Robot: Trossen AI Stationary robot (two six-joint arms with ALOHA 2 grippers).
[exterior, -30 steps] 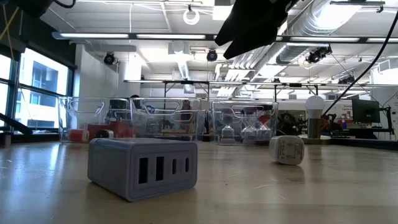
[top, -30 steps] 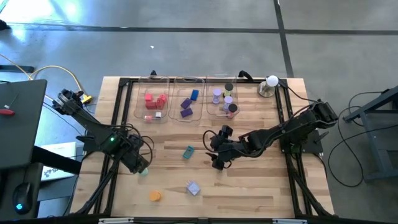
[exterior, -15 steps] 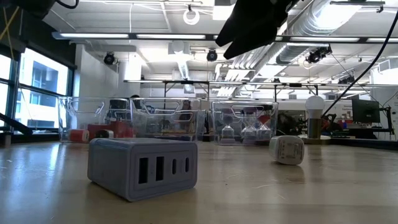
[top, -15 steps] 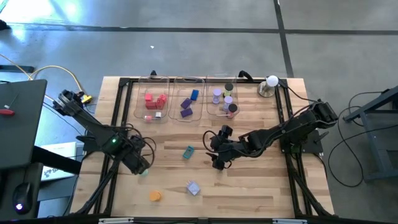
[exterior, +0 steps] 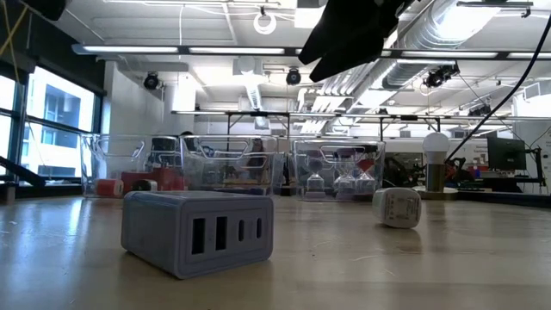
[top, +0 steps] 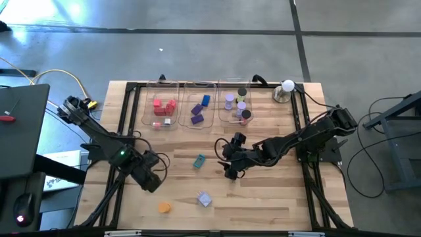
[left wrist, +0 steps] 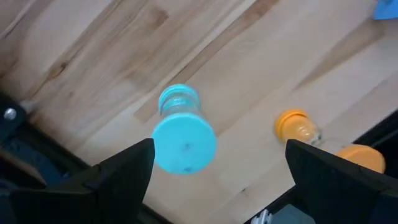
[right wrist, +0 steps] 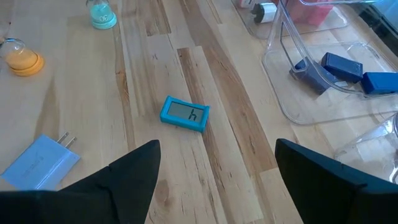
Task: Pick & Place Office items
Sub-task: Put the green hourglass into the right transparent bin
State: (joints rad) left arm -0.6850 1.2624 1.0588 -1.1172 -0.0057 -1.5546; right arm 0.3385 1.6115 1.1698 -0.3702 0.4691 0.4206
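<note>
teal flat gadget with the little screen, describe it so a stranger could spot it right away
On the bare wood of the wooden table, in front of the middle clear plastic tray, lies a small flat teal rectangular gadget. Unlike the pale blue plug adapter nearby, it has a grey screen on top.

Obscured and cropped items, all views

High view: the left gripper covers the teal disc piece, seen in the left wrist view. There an orange piece is cut by a fingertip, and a blue item is clipped at a corner. Low view: tray contents blur behind clear walls. Right wrist view: the pink-filled tray runs off the frame.
</note>
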